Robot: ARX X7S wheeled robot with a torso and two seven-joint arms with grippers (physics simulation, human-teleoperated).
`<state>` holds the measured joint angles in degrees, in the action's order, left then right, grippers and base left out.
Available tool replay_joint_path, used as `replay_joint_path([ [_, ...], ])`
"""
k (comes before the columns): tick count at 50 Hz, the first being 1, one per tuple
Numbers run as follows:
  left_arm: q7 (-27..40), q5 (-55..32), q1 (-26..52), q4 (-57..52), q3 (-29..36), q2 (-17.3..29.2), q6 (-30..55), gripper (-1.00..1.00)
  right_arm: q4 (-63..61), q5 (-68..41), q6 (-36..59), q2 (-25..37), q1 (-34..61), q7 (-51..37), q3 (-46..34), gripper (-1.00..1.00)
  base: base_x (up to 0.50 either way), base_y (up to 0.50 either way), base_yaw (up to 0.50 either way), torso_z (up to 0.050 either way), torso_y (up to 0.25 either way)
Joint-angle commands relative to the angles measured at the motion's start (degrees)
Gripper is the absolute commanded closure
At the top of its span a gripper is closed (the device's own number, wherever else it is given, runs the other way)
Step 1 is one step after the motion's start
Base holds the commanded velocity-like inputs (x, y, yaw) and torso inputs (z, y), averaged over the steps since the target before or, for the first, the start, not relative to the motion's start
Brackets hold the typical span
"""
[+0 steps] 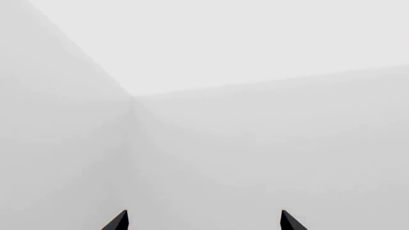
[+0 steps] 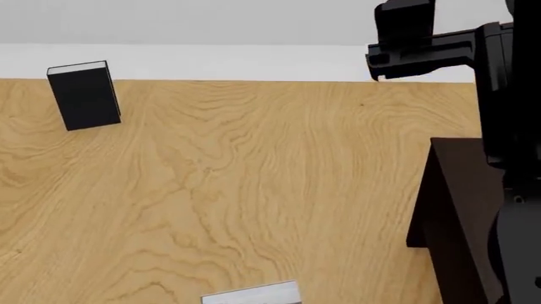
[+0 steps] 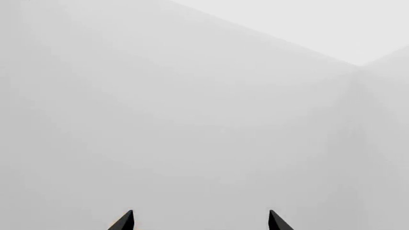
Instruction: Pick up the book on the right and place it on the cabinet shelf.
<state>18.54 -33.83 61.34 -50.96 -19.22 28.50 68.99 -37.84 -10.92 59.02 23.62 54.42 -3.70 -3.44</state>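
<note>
Head view: wood table (image 2: pixel 253 190) fills most of the frame, white wall behind it.

Grey book (image 2: pixel 252 294) stands upright at the near edge of the table, about centre, cut off by the frame so only its top part with the white page edge shows. Nothing is touching it.

Black book (image 2: pixel 83 95) stands upright at the far left of the table, well apart from the grey one.

Cabinet (image 2: pixel 460 215) sits at the right, very dark brown; only its flat top and left side show (the shelf inside is not visible from here).

Right arm (image 2: pixel 498 126) is raised along the right edge, in front of the cabinet, with a black part reaching left at the top of the frame. It is well clear of both books.

Left gripper (image 1: pixel 204 221): both fingertips show wide apart, nothing between them, facing bare white walls and a room corner.

Right gripper (image 3: pixel 200 221): same, tips spread, empty, facing white walls.
</note>
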Motion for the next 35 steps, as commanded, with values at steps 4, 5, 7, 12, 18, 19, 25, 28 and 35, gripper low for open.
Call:
replay_joint_path([
  [4,0.58,-1.83,4.96,-0.33,-1.09,1.76,2.97,-1.0,3.61,-1.05,0.9,0.85,7.38,2.65,-2.93,-1.0,0.0,0.0,0.0,0.0,0.0],
  [5,0.61,-1.87,5.41,-0.27,-1.03,1.99,3.07,-1.0,4.13,-1.2,1.47,0.89,8.46,2.86,-2.94,-1.0,0.0,0.0,0.0,0.0,0.0],
  [7,0.6,-1.99,6.72,0.07,-0.88,2.61,3.34,-1.0,5.64,-1.91,2.05,1.26,11.44,4.38,-3.67,-1.0,0.0,0.0,0.0,0.0,0.0],
  [12,0.62,-2.07,9.07,0.81,-0.47,3.67,3.42,-1.0,10.87,-2.62,1.49,2.07,18.29,7.67,-5.89,-1.0,0.0,0.0,0.0,0.0,0.0],
  [18,0.53,-1.9,10.27,1.64,-0.21,4.42,2.79,-1.0,19.36,-3.21,-0.52,2.92,26.87,12.93,-9.54,-1.0,0.0,0.0,0.0,0.0,0.0],
  [19,0.58,-1.89,10.51,1.78,-0.16,4.5,2.75,-1.0,21.5,-5.32,1.41,1.66,29.01,14.3,-7.95,-1.0,0.0,0.0,0.0,0.0,0.0],
  [25,0.56,-1.63,11.05,2.52,0.24,4.68,1.76,-1.0,36.81,-5.53,-5.31,2.53,38.71,26.3,-16.5,-1.0,0.0,0.0,0.0,0.0,0.0],
  [28,0.6,-1.65,10.79,2.43,0.1,4.79,1.66,-1.0,42.09,-6.03,-6.27,2.27,42.59,31.33,-19.44,-1.0,0.0,0.0,0.0,0.0,0.0],
  [35,0.69,-1.27,9.74,2.63,-0.46,5.0,0.67,-1.0,51.88,-5.04,-9.7,2.6,49.74,44.7,-29.46,-1.0,0.0,0.0,0.0,0.0,0.0],
])
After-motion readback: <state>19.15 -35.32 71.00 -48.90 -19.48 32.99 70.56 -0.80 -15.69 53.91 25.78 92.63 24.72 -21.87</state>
